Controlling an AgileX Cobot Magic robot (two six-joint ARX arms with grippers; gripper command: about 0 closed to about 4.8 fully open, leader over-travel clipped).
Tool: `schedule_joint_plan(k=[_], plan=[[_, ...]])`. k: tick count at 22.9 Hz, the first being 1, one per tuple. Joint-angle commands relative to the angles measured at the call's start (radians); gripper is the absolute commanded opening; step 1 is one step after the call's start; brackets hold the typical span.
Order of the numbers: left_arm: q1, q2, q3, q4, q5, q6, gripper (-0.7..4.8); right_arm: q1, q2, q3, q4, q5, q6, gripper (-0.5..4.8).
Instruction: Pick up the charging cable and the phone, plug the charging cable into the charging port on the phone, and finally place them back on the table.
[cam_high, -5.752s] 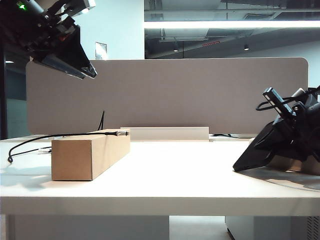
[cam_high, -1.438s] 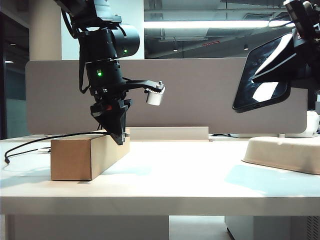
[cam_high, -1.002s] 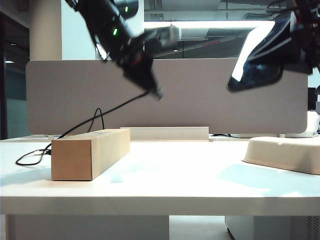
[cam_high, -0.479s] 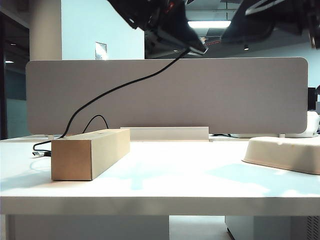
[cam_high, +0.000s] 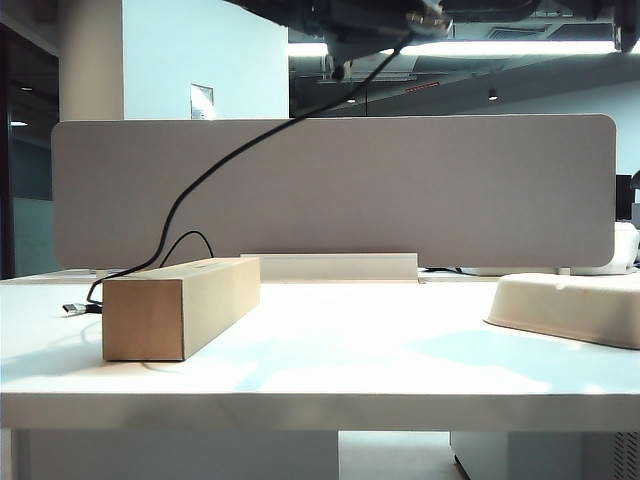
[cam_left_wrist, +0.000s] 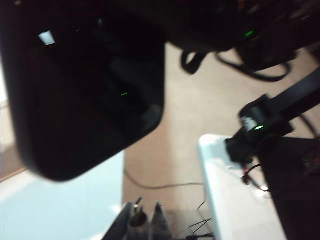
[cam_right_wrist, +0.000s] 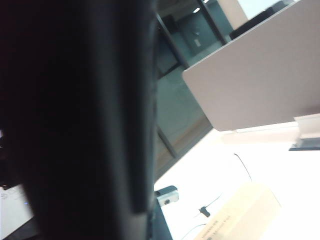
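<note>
The black charging cable (cam_high: 230, 160) hangs in a long curve from the top of the exterior view down behind the box to its USB plug (cam_high: 76, 308) on the table (cam_high: 340, 350). My left gripper (cam_high: 415, 18) is at that top edge, shut on the cable's small plug end (cam_left_wrist: 138, 220). Close ahead of it looms the black glossy phone (cam_left_wrist: 85, 85), its short rounded edge towards the plug. My right gripper (cam_right_wrist: 147, 222) is shut on the phone (cam_right_wrist: 75, 115), which fills most of its view. In the exterior view the right gripper and the phone are cut off. The charging port cannot be made out.
A brown cardboard box (cam_high: 180, 305) stands at the table's left. A pale beige tray-like pad (cam_high: 565, 305) lies at the right. The grey divider panel (cam_high: 420, 190) runs along the back. The box (cam_right_wrist: 245, 215) also shows far below in the right wrist view.
Both arms have risen to the top edge of the exterior view, and the phone has left that view. The cable is pulled higher, and its USB end still lies on the table.
</note>
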Motion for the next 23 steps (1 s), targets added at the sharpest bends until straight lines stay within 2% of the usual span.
schedule_joint_plan(k=[1,8,9,23], plan=[[-0.002,-0.007,0.003,0.019,0.081,-0.006,-0.06,0.000,-0.005,0.008,0.108,0.000,0.063,-0.03],[-0.002,-0.006,0.003,0.045,0.151,-0.012,-0.06,0.000,-0.005,0.008,0.178,-0.019,0.163,-0.03],[-0.007,-0.006,0.003,0.067,0.159,-0.033,-0.06,0.000,-0.005,0.008,0.178,-0.022,0.184,-0.03],[-0.030,0.005,0.003,0.111,0.156,-0.032,-0.06,0.000,-0.005,0.008,0.201,-0.062,0.235,-0.03]])
